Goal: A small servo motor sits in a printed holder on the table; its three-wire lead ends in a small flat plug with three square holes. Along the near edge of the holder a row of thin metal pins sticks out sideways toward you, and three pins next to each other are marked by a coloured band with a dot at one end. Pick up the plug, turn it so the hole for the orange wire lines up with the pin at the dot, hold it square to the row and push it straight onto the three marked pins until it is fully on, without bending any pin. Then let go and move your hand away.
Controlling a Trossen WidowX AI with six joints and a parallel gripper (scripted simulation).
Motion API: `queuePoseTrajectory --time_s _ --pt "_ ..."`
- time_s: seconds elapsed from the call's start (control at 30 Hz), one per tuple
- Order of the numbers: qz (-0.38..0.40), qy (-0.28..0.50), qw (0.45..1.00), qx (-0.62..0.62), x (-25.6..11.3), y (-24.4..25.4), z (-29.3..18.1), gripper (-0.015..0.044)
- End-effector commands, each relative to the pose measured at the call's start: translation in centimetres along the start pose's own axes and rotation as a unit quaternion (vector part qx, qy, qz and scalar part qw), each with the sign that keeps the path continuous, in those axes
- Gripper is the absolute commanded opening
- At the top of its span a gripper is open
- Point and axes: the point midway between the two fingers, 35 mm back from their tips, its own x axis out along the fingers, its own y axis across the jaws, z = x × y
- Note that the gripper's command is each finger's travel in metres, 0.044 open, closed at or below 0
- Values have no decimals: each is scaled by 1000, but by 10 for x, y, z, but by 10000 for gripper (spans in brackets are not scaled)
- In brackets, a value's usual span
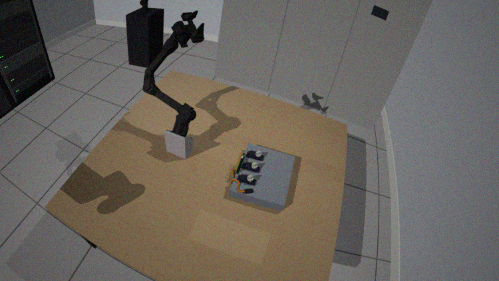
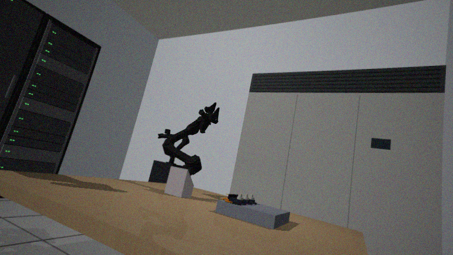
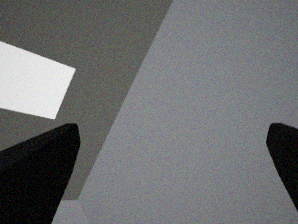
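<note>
The grey-blue holder (image 1: 273, 174) (image 2: 247, 214) lies on the wooden table (image 1: 157, 223) (image 2: 133, 219). Three dark servos with white hubs sit along its arm-side part, including the nearest servo (image 1: 247, 179) in the top view. An orange lead (image 1: 238, 184) (image 2: 226, 200) curves over the holder's corner to a small dark piece (image 1: 248, 191), which looks like the plug, lying on the holder top. A dark green strip (image 1: 240, 163) with yellow beside it runs along the arm-side edge; single pins, band and dot cannot be made out. My gripper (image 1: 199, 19) (image 2: 217, 106) (image 3: 174, 133) is open and empty, high above and away from the holder.
The arm stands on a pale base block (image 1: 177, 144) (image 2: 177, 182), to the left of the holder in the top view. A server rack (image 1: 20, 52) (image 2: 47, 85) and a dark cabinet (image 1: 144, 38) stand beyond the table. The wrist view shows only walls, ceiling and a bright panel (image 3: 35, 82).
</note>
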Motion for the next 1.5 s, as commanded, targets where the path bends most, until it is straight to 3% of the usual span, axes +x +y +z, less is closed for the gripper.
queuePoseTrajectory --time_s 0.0,0.33,1.47 --pt "0 0 1000 -1 0 0 0 374" --pt "-6 13 999 -29 6 -9 -11 115" --pt "-39 111 964 -237 40 -80 -83 115"
